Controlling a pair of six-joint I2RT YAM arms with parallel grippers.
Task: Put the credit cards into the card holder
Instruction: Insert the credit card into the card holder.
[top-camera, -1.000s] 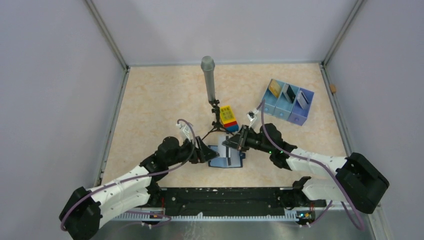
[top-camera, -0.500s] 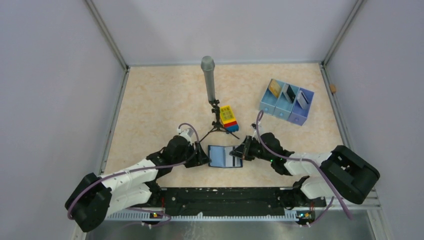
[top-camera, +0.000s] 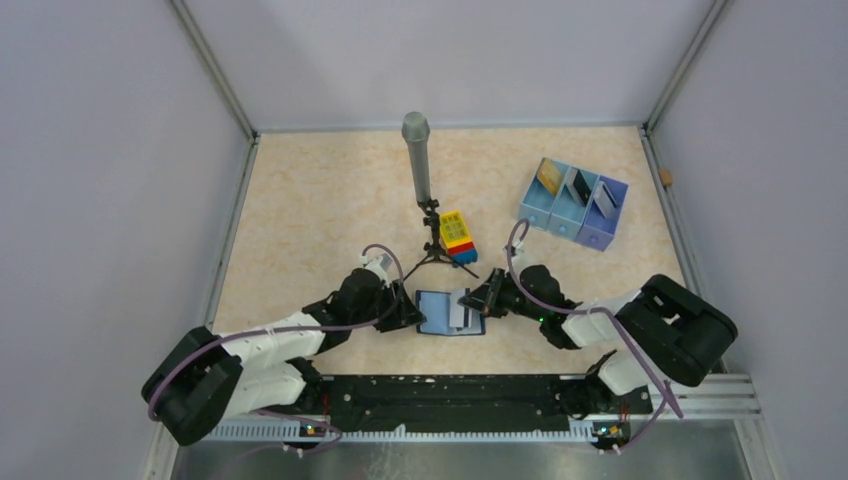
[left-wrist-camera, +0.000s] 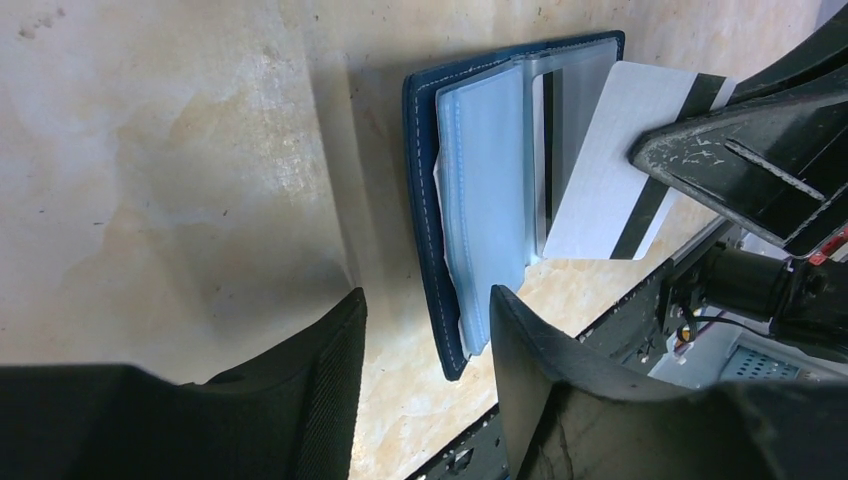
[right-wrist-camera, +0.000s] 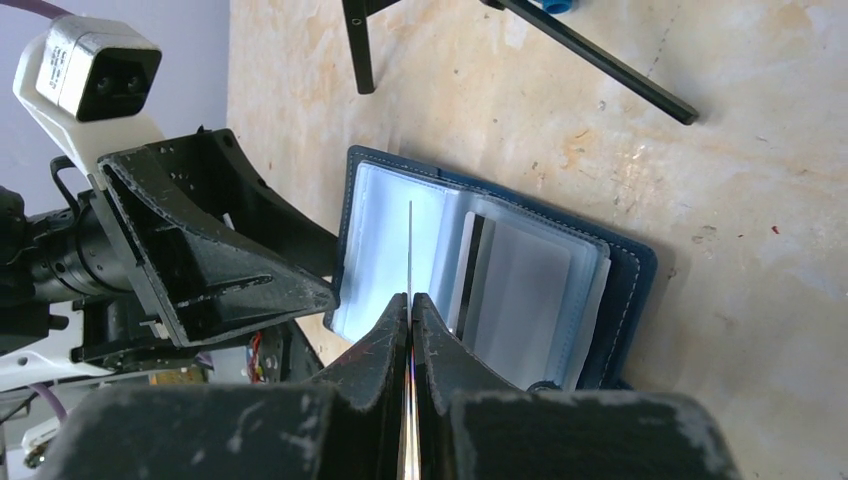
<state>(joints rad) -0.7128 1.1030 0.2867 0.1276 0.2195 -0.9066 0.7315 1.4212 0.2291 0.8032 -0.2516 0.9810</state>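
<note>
Your bench is a beige, marbled board, scuffed and speckled up close. Plain pale walls box it in on three sides, with metal rails at the corners. The wallet lies open and flat near the front edge, between the two arms. Your right hand is clamped on a white card with a dark stripe, held on edge over the wallet's clear sleeves. Your left hand has its fingers apart, straddling the wallet's corner. Farther back stand a grey cylinder on a tripod and a block. At the right is a tray holding three more cards.
</note>
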